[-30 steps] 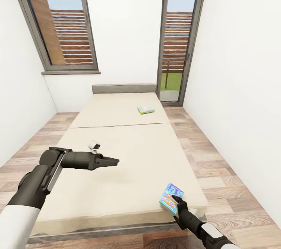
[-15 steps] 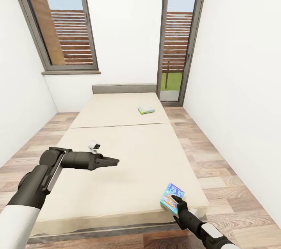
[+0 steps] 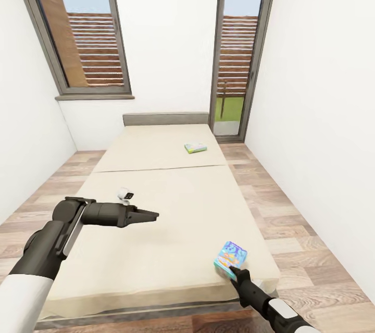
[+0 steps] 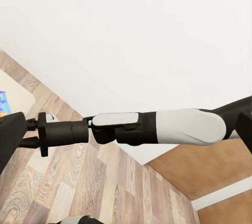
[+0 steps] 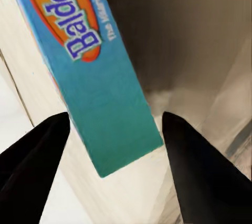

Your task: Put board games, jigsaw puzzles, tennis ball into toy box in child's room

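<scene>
Head view puts you at the foot of the bed (image 3: 156,202), a wide beige mattress running away toward a grey headboard (image 3: 165,118) under the window (image 3: 78,25) and beside the glass door (image 3: 240,46); your right gripper (image 3: 235,270) sits at the near right corner of the mattress, and the blue board game (image 3: 229,258) stands tilted up on its edge there, right at the fingertips; in the right wrist view you see that box (image 5: 100,71), teal with an orange panel reading "Balder...", lying between the two dark fingers (image 5: 31,155), which stand spread wide with no clear gap on either side of it; whether they grip the box you cannot tell; the second board game (image 3: 195,147), greenish and flat, lies far up the bed near the headboard, well apart from both arms; your left gripper (image 3: 151,214) hangs over the near left half of the mattress, fingers spread wide open, holding nothing; wood-plank floor (image 3: 291,229) runs along both sides.
</scene>
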`<state>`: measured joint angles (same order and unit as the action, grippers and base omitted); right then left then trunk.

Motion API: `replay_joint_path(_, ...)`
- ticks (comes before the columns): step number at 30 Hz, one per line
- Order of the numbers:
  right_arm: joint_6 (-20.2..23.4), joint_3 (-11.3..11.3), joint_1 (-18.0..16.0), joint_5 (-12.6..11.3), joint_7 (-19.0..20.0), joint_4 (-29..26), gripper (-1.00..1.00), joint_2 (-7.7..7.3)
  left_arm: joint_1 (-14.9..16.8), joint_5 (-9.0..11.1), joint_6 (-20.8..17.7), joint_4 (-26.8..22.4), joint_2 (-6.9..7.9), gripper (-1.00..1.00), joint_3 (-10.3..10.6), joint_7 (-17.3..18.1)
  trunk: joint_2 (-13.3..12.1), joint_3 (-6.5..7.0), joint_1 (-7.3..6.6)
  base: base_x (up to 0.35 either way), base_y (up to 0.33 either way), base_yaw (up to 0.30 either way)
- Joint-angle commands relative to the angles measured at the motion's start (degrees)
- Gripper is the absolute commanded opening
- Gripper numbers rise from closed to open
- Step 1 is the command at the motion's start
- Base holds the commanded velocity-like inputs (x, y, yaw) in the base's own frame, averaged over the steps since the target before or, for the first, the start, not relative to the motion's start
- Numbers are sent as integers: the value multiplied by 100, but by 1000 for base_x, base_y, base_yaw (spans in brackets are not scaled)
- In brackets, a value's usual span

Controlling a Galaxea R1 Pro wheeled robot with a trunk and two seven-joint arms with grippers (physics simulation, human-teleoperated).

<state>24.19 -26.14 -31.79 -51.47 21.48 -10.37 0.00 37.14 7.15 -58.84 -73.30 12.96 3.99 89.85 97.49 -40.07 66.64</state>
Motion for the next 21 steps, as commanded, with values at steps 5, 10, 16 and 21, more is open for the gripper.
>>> replay_joint_path(5,32,-33,-2,-20,-3,0,-100,0,4,28,-76,0,19,100,-4,15,2,-5,0,0,0,0)
replay_joint_path(10,33,-38,-2,-20,-3,0,-100,0,4,24,-85,0,14,100,-8,15,2,-5,0,0,0,0)
replay_joint_path(16,32,-36,-2,-20,-3,0,-100,0,4,23,-92,0,14,100,-7,15,-238,102,-132,0,0,0)
replay_joint_path(21,34,-38,-2,-26,-3,-16,-100,0,4,6,-93,0,24,100,-15,15,-439,192,-242,0,0,0)
